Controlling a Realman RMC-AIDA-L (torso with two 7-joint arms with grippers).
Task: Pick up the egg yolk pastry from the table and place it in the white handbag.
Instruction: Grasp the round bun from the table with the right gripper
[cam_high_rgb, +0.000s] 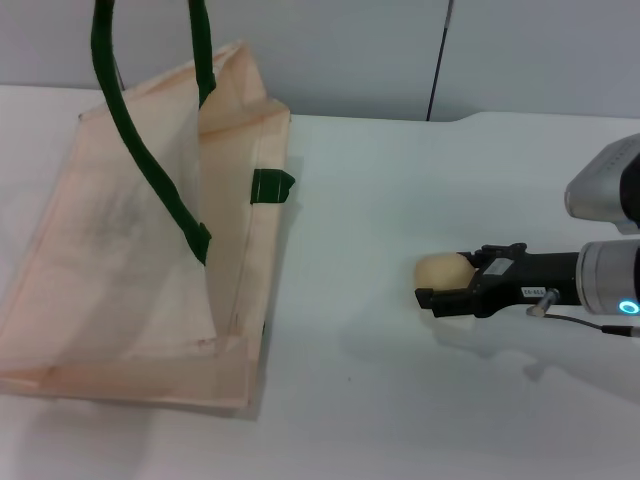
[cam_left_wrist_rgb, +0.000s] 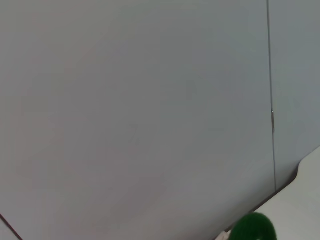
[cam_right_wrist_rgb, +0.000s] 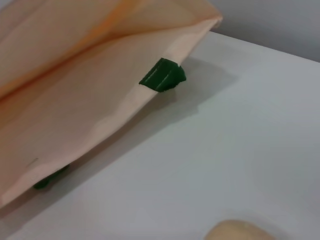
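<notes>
From the head view I see the right gripper (cam_high_rgb: 440, 284) reaching in from the right edge of the frame, low over the white table (cam_high_rgb: 400, 400), with its black fingers (cam_high_rgb: 445, 297) set on either side of the egg yolk pastry (cam_high_rgb: 443, 270). The jaws are spread around the ball; I cannot tell whether they actually press on it, and the pastry looks to be resting on the table, right of centre and well apart from the white handbag (cam_high_rgb: 120, 300). The bag fills the left half of that frame, its mouth facing the pastry and one side lifted by a dark green handle (cam_high_rgb: 150, 160) that runs up out of the top of the picture. A green tab (cam_high_rgb: 271, 186) sticks out at its right edge. The right wrist view gives me what the head view does not: a close look at the bag's open edge (cam_right_wrist_rgb: 100, 100) in the upper left, the same tab (cam_right_wrist_rgb: 163, 76) near the top centre, and only a sliver of the pastry (cam_right_wrist_rgb: 240, 231) at the bottom edge; the fingers themselves do not show there. The left wrist view shows mostly a plain grey wall (cam_left_wrist_rgb: 140, 110), with a bit of green handle (cam_left_wrist_rgb: 254, 229) at the bottom right. I cannot see the left gripper in any view.
</notes>
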